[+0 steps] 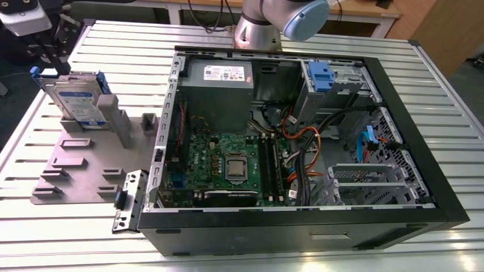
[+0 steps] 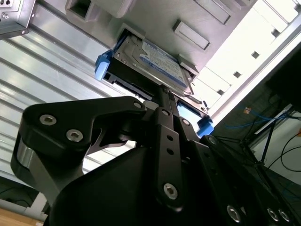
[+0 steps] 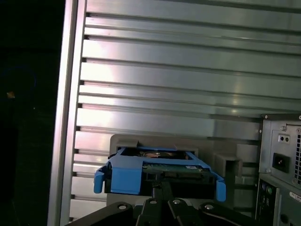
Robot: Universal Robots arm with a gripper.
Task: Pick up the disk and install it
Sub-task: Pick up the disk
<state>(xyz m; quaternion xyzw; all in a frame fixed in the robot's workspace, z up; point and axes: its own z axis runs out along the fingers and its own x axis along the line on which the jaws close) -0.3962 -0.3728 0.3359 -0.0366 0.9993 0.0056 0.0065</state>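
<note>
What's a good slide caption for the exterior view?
Pincer at the top of the disk, standing in a grey fixture beside the open computer case.

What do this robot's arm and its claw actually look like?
The arm is a smooth silver-grey tube with a rounded pale blue cap at its joint. The gripper is matte black, built of flat hinged bars studded with round silver screw heads. In the exterior view it is mounted on a pale grey wrist block.

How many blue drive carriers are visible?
1: one around the disk on the grey stand, exterior view's left. More may be hidden.
</note>
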